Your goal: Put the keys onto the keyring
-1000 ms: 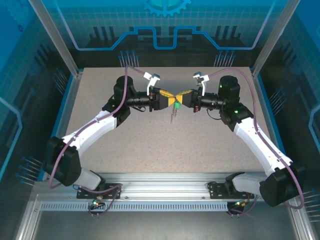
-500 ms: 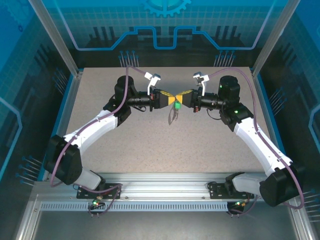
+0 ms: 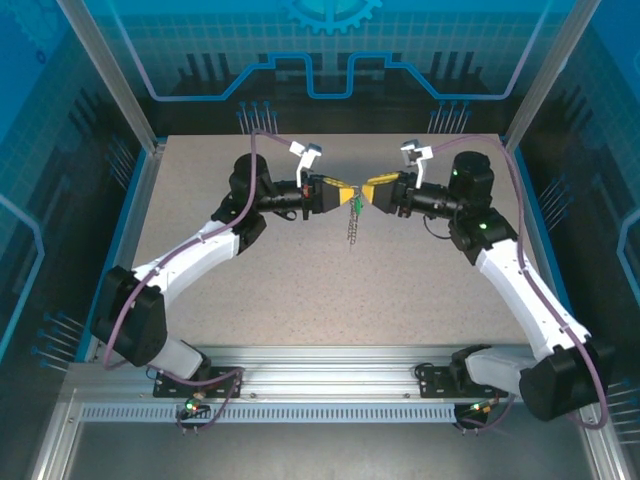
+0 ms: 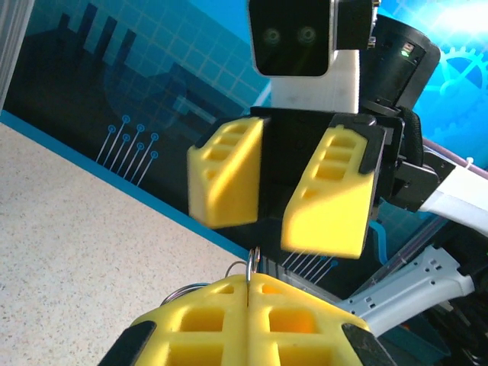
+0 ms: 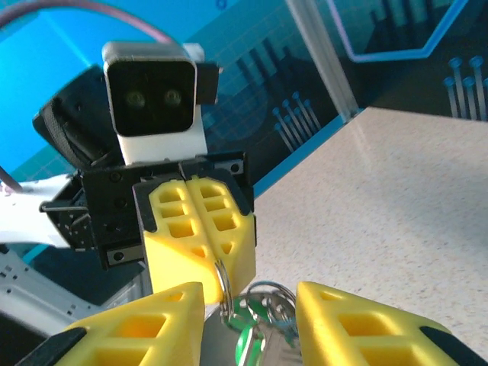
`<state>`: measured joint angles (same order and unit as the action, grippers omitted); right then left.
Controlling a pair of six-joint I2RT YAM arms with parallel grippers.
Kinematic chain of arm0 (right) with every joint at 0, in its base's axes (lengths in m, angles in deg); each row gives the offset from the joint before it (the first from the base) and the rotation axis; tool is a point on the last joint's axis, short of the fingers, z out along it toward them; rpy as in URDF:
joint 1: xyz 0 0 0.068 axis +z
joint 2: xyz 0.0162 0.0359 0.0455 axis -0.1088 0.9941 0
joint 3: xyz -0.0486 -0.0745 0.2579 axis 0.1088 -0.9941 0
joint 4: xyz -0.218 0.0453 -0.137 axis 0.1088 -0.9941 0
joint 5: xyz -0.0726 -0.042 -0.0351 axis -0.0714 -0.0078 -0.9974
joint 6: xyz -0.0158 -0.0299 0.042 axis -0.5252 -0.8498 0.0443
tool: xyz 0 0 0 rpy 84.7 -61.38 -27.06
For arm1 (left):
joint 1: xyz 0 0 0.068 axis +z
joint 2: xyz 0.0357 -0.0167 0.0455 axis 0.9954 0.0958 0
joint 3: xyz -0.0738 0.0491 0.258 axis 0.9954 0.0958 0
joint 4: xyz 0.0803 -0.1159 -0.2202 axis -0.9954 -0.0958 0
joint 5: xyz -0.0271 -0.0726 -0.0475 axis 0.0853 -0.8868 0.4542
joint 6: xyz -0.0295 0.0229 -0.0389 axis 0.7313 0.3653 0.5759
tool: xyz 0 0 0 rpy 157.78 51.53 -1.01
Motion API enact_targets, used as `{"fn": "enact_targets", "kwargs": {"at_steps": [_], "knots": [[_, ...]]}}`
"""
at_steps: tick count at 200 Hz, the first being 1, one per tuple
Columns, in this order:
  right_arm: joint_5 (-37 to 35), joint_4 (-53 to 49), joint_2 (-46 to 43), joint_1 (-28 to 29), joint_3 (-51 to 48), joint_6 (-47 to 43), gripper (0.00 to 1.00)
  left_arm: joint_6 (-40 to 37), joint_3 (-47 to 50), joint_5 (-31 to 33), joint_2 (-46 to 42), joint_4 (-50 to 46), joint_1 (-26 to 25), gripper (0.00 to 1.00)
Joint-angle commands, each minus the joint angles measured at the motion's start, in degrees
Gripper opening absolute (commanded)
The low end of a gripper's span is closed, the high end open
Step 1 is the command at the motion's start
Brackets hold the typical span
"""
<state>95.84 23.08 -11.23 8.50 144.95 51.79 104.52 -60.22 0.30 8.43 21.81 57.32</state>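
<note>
My left gripper (image 3: 346, 196) is shut on the keyring (image 4: 250, 276), a thin silvery wire ring that sticks up out of the seam between its yellow fingers (image 4: 305, 320). In the right wrist view the same ring (image 5: 223, 280) hangs from the left gripper (image 5: 217, 267). The green-headed key (image 5: 248, 343) and more wire loops (image 5: 268, 293) dangle below it. My right gripper (image 5: 250, 309) stands open around this bundle without touching it. From above, the key (image 3: 355, 204) and a beaded chain (image 3: 350, 232) hang between the two grippers, above the table. The right gripper (image 3: 367, 193) faces the left one.
The speckled table (image 3: 300, 280) lies well below both grippers. Blue-lit enclosure walls (image 3: 110, 120) and metal posts ring the table. Both arms reach in from the near rail (image 3: 320, 400) and meet above the far middle of the table.
My right gripper has opened, let go and drawn back a little to the right. My left gripper has shut on the ring, so the key bundle now hangs from it.
</note>
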Motion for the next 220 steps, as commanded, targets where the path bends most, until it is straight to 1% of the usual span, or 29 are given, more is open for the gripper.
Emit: {"fn": "enact_targets", "kwargs": {"at_steps": [1, 18, 43, 77, 126, 188, 220], "knots": [[-1.5, 1.3, -4.2, -2.0, -2.7, 2.0, 0.39, 3.2, 1.1, 2.2, -1.5, 6.9, -0.2, 0.0], [-1.9, 3.0, -6.1, -2.1, -5.5, 3.3, 0.4, 3.9, 1.2, 2.5, -1.8, 7.6, -0.2, 0.0], [-3.6, 5.9, -8.4, -1.4, -9.7, 4.9, 0.45, 4.5, 1.2, 2.6, -2.3, 8.1, -0.2, 0.0], [-6.9, 7.3, -9.1, 1.6, -12.5, 4.6, 0.47, 5.5, 1.5, 2.8, -2.4, 9.1, -0.2, 0.0], [-10.0, 6.3, -7.7, 6.4, -11.7, 1.8, 0.49, 5.8, 2.1, 3.2, -2.9, 9.2, -0.2, 0.0], [-12.9, 5.5, -3.7, 7.8, -7.3, 0.2, 0.49, 6.1, 1.7, 3.0, -2.8, 9.1, -0.3, 0.0], [-13.2, 5.9, -1.7, 8.5, -5.7, -0.5, 0.49, 6.1, 1.6, 3.0, -2.7, 9.1, -0.4, 0.0]]}}
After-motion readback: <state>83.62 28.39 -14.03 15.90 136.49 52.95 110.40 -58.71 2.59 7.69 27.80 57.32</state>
